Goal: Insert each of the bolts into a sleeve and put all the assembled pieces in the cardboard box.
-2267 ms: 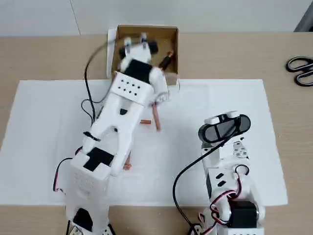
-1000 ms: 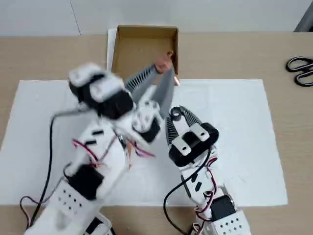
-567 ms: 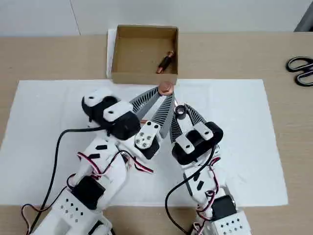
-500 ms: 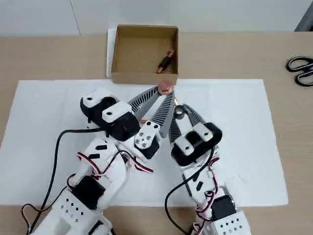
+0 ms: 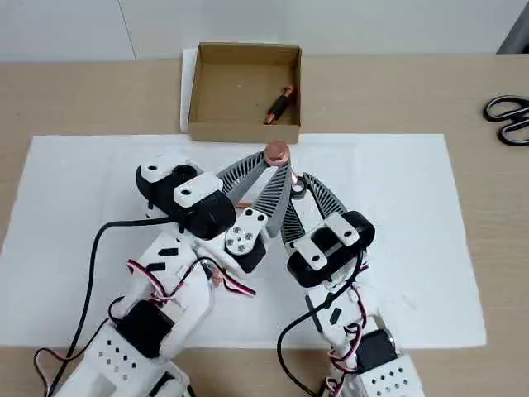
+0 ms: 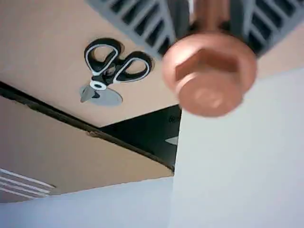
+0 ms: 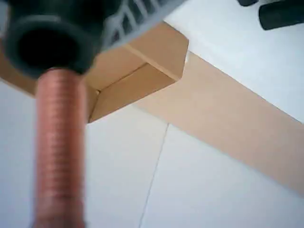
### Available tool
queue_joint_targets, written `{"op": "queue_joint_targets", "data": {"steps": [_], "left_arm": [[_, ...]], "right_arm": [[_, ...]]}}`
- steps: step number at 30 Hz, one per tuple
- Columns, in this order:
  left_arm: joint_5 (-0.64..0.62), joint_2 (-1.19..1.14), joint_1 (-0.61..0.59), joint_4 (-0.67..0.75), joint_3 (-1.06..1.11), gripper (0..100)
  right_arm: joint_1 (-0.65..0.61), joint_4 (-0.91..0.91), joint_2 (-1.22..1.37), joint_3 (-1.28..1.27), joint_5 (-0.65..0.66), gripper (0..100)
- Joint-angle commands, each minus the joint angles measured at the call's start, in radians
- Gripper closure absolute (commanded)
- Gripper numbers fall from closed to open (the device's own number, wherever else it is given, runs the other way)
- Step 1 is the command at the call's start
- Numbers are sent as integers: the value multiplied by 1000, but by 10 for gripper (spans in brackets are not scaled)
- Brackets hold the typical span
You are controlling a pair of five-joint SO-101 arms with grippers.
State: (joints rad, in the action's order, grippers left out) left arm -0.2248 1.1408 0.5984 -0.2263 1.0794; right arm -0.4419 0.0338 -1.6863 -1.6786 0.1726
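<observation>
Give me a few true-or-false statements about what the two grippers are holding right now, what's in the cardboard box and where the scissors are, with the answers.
1. The left gripper holds a copper bolt by its head end. True.
2. The cardboard box is empty. False: one assembled piece lies inside it.
3. The right gripper holds a black sleeve, with the bolt's threaded shaft at its opening. True.
4. The scissors lie on the white paper sheet. False: they lie on the bare wooden table, off the sheet.
5. Both grippers are over the box. False: they meet over the sheet, just in front of it.
</observation>
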Motion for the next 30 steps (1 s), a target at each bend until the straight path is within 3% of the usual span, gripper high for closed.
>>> {"op": "queue_joint_targets", "data": {"steps": [1,6,13,17,24,30], "left_arm": [[0,0,26,-21,-7,994],[-81,-8,84,-20,-2,994],[-80,-6,86,-48,13,994],[-49,-6,86,-137,7,984],[91,-8,92,-272,-13,742],[98,-6,87,-321,-79,736]], "right_arm": [[-7,-31,-13,2,3,992],[-7,-31,-13,2,5,992],[-7,-31,-13,6,5,992],[-7,-31,-13,9,5,992],[-7,-27,-13,9,5,992],[-7,-25,-13,9,5,992]]}}
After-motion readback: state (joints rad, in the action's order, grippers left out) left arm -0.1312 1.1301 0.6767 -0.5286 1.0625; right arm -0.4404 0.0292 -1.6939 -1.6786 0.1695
